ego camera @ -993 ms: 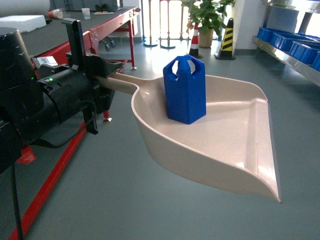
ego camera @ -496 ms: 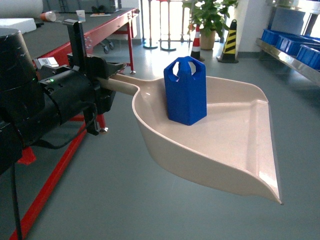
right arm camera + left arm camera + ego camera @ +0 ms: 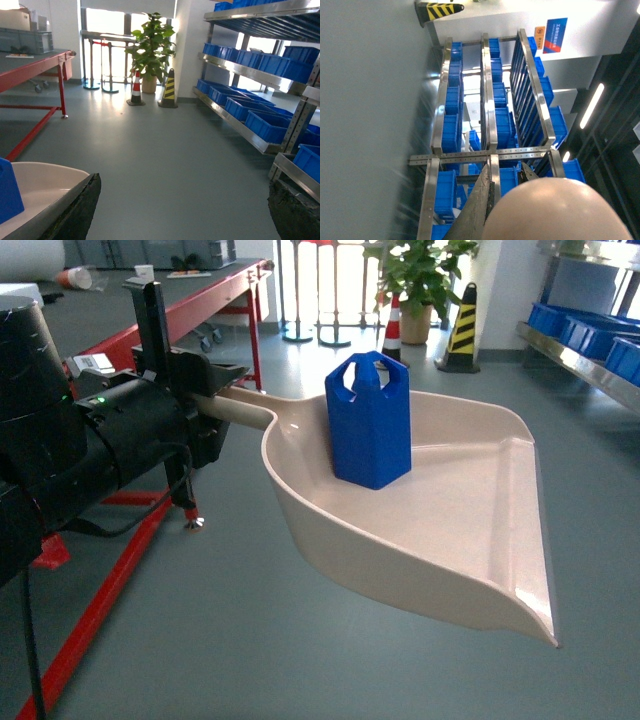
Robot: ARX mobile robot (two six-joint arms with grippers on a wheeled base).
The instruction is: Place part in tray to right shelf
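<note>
At the left of the head view the left arm reaches level toward the middle of the frame, its left pincer (image 3: 205, 405) clamped on the handle of the one beige tray (image 3: 470, 540), which hangs above the floor with its flat lip toward the lower right. One blue part (image 3: 369, 420) stands upright in the tray's rear half, near the handle. In the right wrist view the right pincer (image 3: 185, 207) has its two dark fingers (image 3: 75, 210) spread wide, empty. The right shelf (image 3: 585, 360) with blue crates (image 3: 590, 330) sits at the upper right edge, well apart from the tray.
</note>
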